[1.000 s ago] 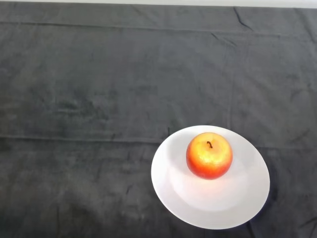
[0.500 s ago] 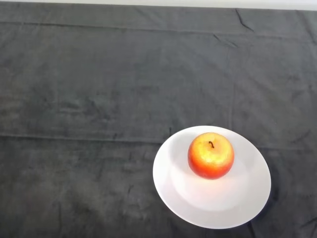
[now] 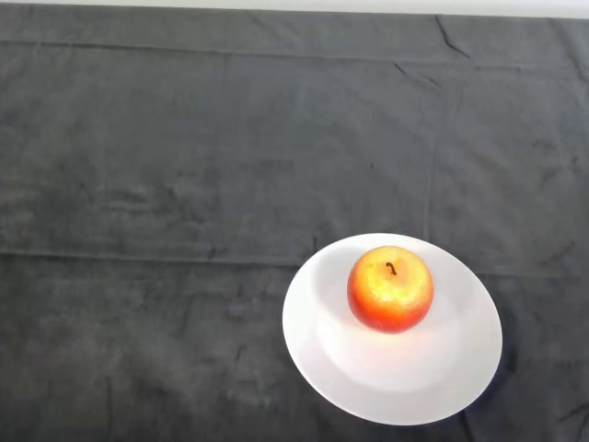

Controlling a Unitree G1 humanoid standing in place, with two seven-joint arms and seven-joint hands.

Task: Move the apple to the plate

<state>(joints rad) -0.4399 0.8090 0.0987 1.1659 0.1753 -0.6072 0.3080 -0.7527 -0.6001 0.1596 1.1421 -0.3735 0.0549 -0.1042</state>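
Head view: one apple point(image 3: 390, 288), stem up, on one white plate point(image 3: 460, 368) on dark cloth point(image 3: 184, 166).

The cloth point(image 3: 184, 184) before me is dark grey, matt and napped like velvet, with creases and brushed streaks. On it, the plate point(image 3: 368, 387) looks smooth, white and softly glossy. On the plate, the apple point(image 3: 390, 289) has shiny, finely speckled red-orange skin.

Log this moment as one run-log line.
apple: upright on plate | plate: white, on dark cloth | task state: apple on plate
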